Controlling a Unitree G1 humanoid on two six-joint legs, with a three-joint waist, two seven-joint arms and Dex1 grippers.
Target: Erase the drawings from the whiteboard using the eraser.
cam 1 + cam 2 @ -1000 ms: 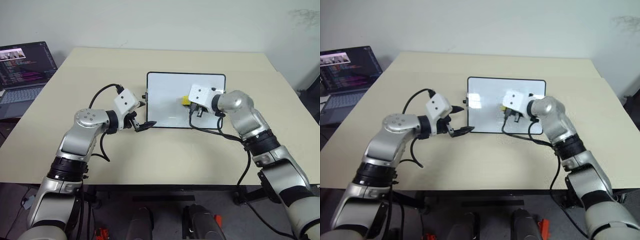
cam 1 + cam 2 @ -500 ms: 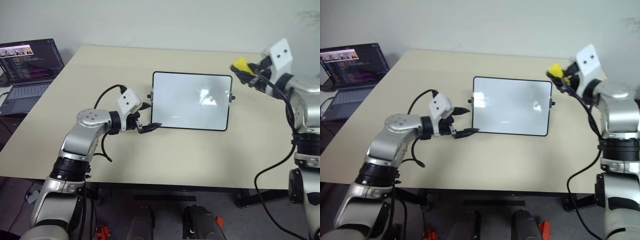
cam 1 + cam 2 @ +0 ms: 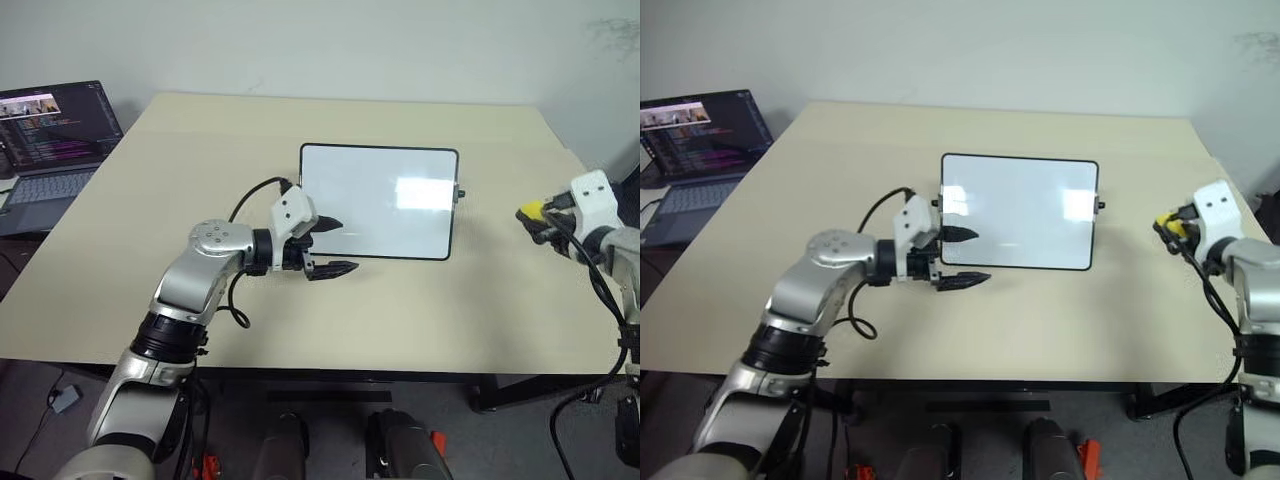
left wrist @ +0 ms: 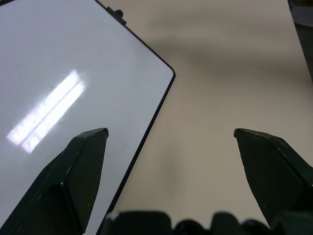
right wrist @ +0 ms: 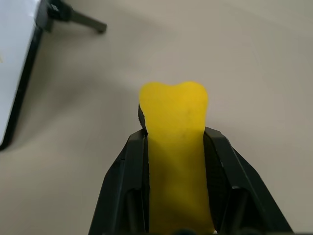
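With the whiteboard (image 3: 378,201) mid-tabletop looking wiped clean, the right gripper (image 3: 533,215), fingers clamped on the yellow eraser (image 5: 177,147) near the right edge, should lower it gently; the left gripper (image 3: 331,246) gapes empty.

Whiteboard (image 3: 378,200): glossy white face with a thin black frame and small black side knobs; a pale glare patch sits on the face toward its right edge. No marks can be made out on it. Eraser (image 5: 176,156): bright, plain yellow, set between black fingers (image 5: 122,186), to the right of the whiteboard. Table (image 3: 200,170) under the whiteboard: plain pale beige. Laptop (image 3: 50,140), far left of the whiteboard: grey body, dark screen with rows of coloured text.
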